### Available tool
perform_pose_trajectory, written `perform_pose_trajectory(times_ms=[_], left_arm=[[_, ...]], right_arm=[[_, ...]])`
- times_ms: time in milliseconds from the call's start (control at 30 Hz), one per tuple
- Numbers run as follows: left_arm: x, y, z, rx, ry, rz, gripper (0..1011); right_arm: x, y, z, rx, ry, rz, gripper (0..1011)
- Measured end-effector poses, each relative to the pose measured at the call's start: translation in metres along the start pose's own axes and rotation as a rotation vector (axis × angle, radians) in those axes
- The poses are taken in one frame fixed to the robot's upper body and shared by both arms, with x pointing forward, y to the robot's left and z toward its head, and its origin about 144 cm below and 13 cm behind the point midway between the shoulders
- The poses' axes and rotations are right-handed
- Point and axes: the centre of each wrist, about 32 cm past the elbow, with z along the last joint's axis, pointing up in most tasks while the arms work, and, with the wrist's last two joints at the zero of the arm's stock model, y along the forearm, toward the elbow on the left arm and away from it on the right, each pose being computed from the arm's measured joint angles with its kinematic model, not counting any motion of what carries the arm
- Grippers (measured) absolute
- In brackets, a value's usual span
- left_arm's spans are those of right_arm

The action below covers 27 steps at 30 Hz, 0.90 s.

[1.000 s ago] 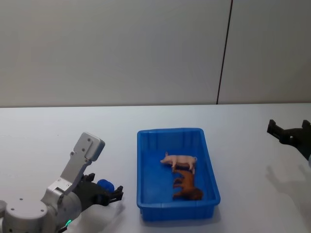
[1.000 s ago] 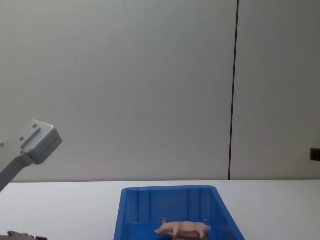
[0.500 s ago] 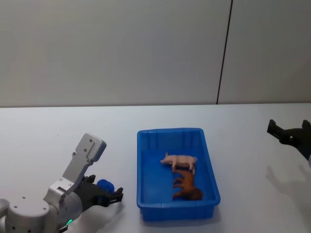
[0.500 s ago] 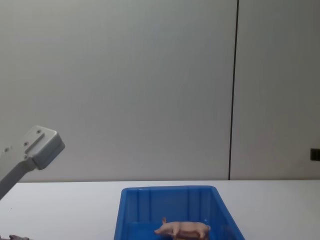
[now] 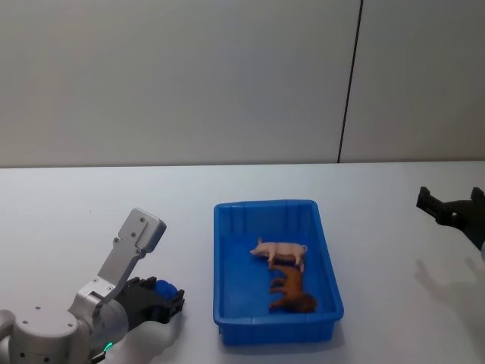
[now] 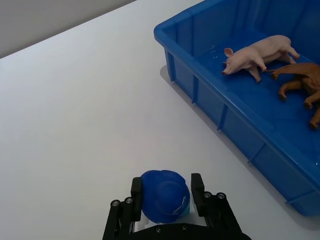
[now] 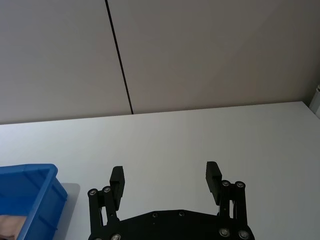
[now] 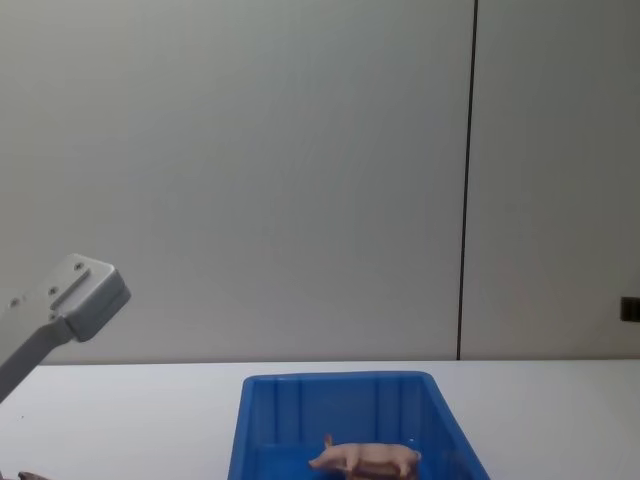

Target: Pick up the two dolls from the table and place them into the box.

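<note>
Both dolls lie inside the blue box (image 5: 264, 205): the pale pink pig (image 5: 279, 249) in the middle, the reddish-brown animal (image 5: 292, 290) just nearer me. The left wrist view shows the pig (image 6: 257, 50), the brown animal (image 6: 302, 82) and the box's side wall (image 6: 235, 125). My left gripper (image 5: 176, 299) sits low over the table (image 5: 394, 303), left of the box's near corner. It is closing on a small round blue object (image 6: 165, 202), with fingers (image 6: 136, 186) against its sides. My right gripper (image 5: 451, 199) hovers open and empty at the far right.
The chest view has the box's far rim (image 8: 340, 379), the pig (image 8: 365, 458) and my left arm's grey wrist housing (image 8: 80, 295) at its left edge. In the right wrist view the open right gripper (image 7: 165, 172) hangs over bare table, a box corner (image 7: 30, 195) beside it.
My left gripper has stayed in place and its fingers have closed in around the blue object. The dolls, the box and the right arm have not moved.
</note>
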Motion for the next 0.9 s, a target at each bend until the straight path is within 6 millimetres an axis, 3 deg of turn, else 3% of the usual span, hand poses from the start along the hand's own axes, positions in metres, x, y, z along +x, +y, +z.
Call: perform_pose_trajectory(times_ms=[267, 900], left_arm=[[0.0001, -0.0004, -0.0001, 0.001, 0.000, 0.000, 389], [0.0021, 0.0029, 0.0053, -0.093, 0.001, 0.032, 250]], right_arm=[[0.0000, 0.0000, 0.0000, 0.000, 0.000, 0.000, 1001], [0.0000, 0.0000, 0.0000, 0.000, 0.000, 0.000, 1001]])
